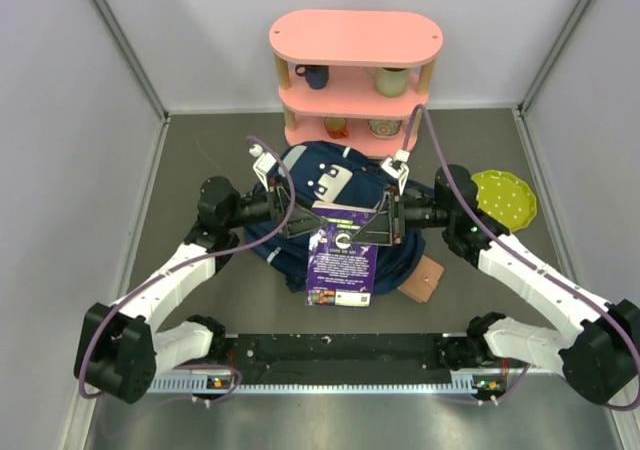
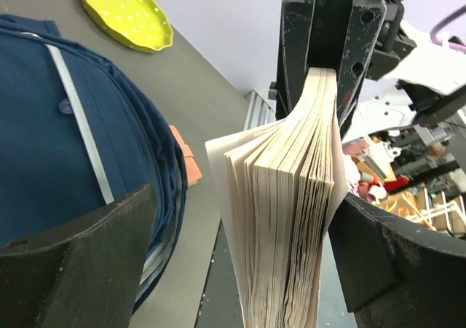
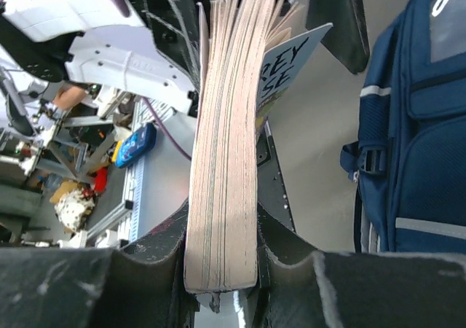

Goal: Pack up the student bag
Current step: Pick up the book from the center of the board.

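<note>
The student bag point(image 1: 300, 160), navy with white stripes and a white patch, lies in the middle of the table; it also shows in the left wrist view point(image 2: 44, 146) and the right wrist view point(image 3: 422, 124). A thick purple-covered book point(image 1: 342, 255) hangs above the bag's near side. My right gripper point(image 1: 382, 220) is shut on one end of the book point(image 3: 226, 146), its jaws point(image 3: 222, 262) pressing both covers. My left gripper point(image 1: 303, 225) is open around the other end point(image 2: 291, 219). Its right finger point(image 2: 408, 262) is at the cover and its left finger point(image 2: 73, 255) stands well apart.
A pink three-tier shelf point(image 1: 355, 40) with mugs and bowls stands behind the bag. A yellow-green dotted plate point(image 1: 503, 195) lies at the right, also in the left wrist view point(image 2: 127, 14). An orange-brown flat thing point(image 1: 425, 278) lies by the bag's near right corner. A black rail point(image 1: 340, 348) runs along the front.
</note>
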Robot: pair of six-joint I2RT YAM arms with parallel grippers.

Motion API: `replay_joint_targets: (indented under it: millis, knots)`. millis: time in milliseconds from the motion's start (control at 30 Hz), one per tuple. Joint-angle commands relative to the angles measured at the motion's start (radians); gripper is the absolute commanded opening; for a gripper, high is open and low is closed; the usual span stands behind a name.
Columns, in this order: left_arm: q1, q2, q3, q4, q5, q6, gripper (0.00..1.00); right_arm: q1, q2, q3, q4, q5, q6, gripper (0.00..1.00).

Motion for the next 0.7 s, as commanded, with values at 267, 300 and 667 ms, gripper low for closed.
replay_joint_targets:
  millis: [267, 300, 667]
  knots:
    - [-0.091, 0.047, 0.057, 0.145, 0.201, -0.009, 0.88, -0.025, 0.041, 0.169, 0.006, -0.121, -0.135, 0.00]
    - [-0.096, 0.047, 0.056, 0.154, 0.199, -0.011, 0.71, -0.027, 0.049, 0.174, -0.002, -0.116, -0.143, 0.00]
    - [-0.093, -0.003, 0.061, -0.039, -0.148, 0.055, 0.00, -0.056, 0.015, 0.125, -0.273, 0.490, -0.076, 0.79]
